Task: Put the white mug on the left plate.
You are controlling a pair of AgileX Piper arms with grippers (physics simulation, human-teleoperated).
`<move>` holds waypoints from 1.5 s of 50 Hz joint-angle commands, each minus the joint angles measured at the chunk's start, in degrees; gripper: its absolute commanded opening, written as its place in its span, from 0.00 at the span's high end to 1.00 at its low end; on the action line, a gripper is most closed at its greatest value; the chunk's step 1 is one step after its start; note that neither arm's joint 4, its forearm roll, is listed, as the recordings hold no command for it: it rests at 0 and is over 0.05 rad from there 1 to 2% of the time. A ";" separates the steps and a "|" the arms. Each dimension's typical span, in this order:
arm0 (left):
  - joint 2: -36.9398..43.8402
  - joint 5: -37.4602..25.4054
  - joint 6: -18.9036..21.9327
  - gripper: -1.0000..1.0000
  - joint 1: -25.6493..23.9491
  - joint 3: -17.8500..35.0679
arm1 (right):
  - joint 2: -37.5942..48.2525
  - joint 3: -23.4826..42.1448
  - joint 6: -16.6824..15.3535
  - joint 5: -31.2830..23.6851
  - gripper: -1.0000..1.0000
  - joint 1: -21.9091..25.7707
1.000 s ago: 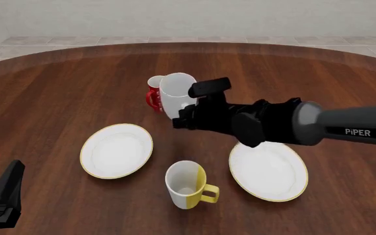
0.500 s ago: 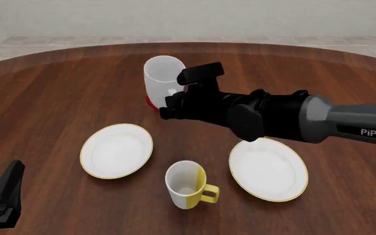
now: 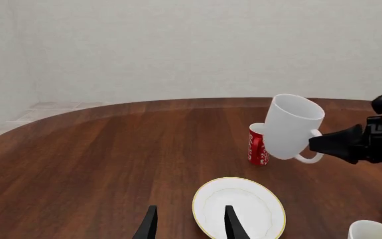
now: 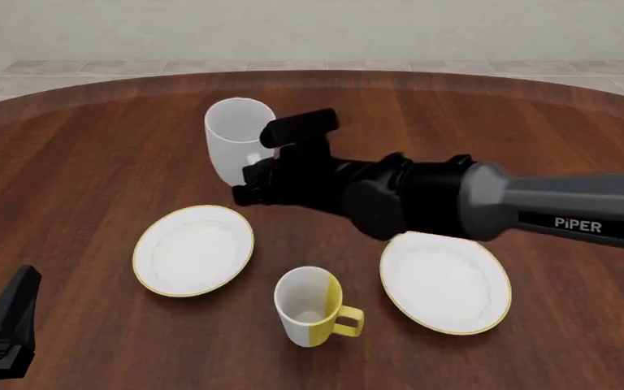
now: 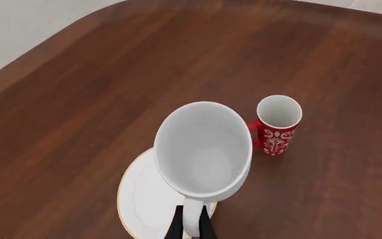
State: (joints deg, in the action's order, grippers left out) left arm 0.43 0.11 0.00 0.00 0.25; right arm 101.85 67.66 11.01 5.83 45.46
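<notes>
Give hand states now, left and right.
Left hand: open, holding nothing.
Right hand: closed on the white mug handle, mug lifted off the table.

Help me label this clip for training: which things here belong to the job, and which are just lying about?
Part of the job:
- white mug, lifted off the table by its handle
- right gripper, shut on that handle
- left plate

Just lying about:
- red patterned mug
- yellow-and-white mug
- right plate
- left gripper, idle
</notes>
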 commanded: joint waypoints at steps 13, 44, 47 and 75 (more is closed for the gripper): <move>0.01 0.00 0.00 0.00 0.00 0.00 | 3.67 2.82 2.13 0.81 1.00 3.38; -0.01 0.00 0.01 0.00 0.01 0.00 | 6.97 4.74 4.11 1.27 1.00 7.56; 0.00 0.00 0.00 0.00 0.00 0.00 | 7.32 4.62 4.43 1.50 1.00 7.80; 0.01 0.00 0.00 0.00 0.00 0.00 | 9.13 3.12 6.72 3.18 1.00 8.57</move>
State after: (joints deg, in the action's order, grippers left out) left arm 0.43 0.11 0.01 0.00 0.25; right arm 110.58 71.32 16.45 8.12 53.72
